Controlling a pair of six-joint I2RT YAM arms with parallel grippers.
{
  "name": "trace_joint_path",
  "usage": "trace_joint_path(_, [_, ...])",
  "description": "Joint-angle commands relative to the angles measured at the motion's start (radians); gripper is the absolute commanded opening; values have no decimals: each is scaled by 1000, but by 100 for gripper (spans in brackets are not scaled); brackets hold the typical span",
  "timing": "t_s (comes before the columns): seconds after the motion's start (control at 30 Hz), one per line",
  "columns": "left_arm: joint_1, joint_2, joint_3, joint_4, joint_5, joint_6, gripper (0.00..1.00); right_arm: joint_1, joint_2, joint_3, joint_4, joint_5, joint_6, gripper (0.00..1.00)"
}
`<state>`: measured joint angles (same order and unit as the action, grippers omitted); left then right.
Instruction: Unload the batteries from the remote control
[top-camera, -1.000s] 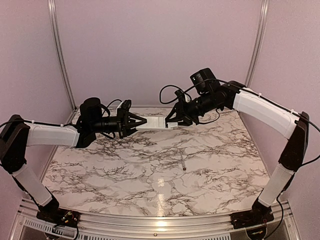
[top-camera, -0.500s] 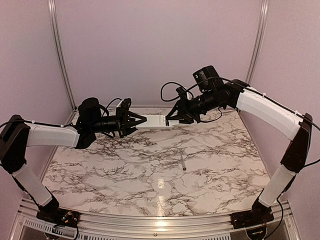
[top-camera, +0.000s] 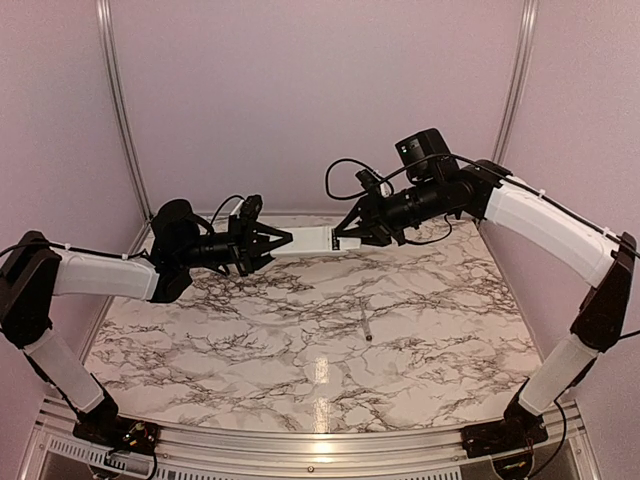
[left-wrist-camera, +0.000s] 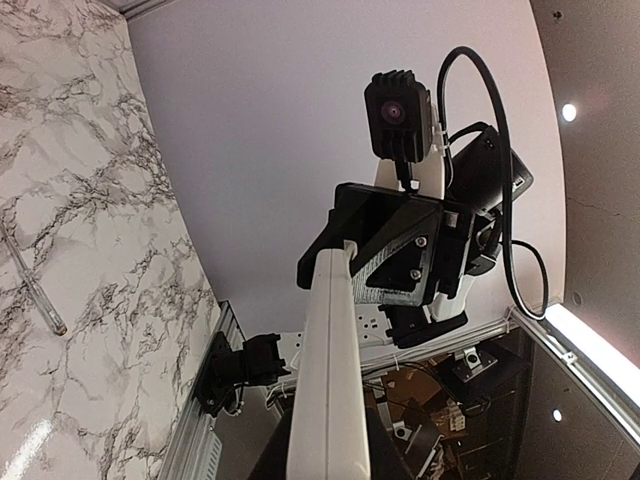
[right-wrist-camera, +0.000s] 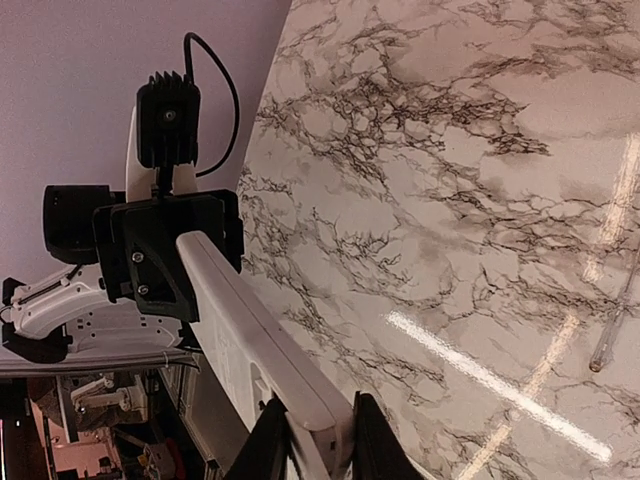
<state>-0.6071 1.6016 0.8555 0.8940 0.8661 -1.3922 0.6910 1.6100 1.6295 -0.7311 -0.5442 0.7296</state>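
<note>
Remote control hangs in the air above the far part of the marble table, bridged between the two arms, with its long axis running left to right and roughly level. The left gripper is pinched on its left end and the right gripper on its right end. In the right wrist view that gripper's two fingers press on opposite edges of the white bar, which runs straight away from them into the other arm's black jaw block. The relation that matters is which end carries the recess. A small rectangular cut-out shows on the face of the bar just beyond the right fingers, so the battery end seems to lie at the right gripper, with the left gripper at the plain end. No batteries can be made out in any view, and whether the recess is open or covered is too small to tell. On that reading the right arm is the nearer one to the cells, but its grip sits almost on top of them. It would likely have to release and re-approach along the bar's width while the left arm alone carries the remote. A thin clear rod lies on the marble below, well apart from both grippers.
</note>
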Motion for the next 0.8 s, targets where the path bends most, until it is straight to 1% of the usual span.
trace_joint_path(0.0, [26, -3, -54, 13, -29, -77, 0, -15, -77, -20, 36, -36, -11, 14])
trace_joint_path(0.23, [35, -11, -67, 26, -30, -96, 0, -30, -122, -102, 113, -80, 37, 18])
trace_joint_path(0.47, [44, -17, -80, 24, -30, -104, 0, -37, -139, -140, 147, -105, 54, 19])
trace_joint_path(0.67, [53, -20, -83, 20, -25, -105, 0, -41, -155, -185, 185, -112, 77, 10])
trace_joint_path(0.77, [56, -20, -81, 20, -22, -103, 0, -41, -154, -198, 194, -106, 80, 9])
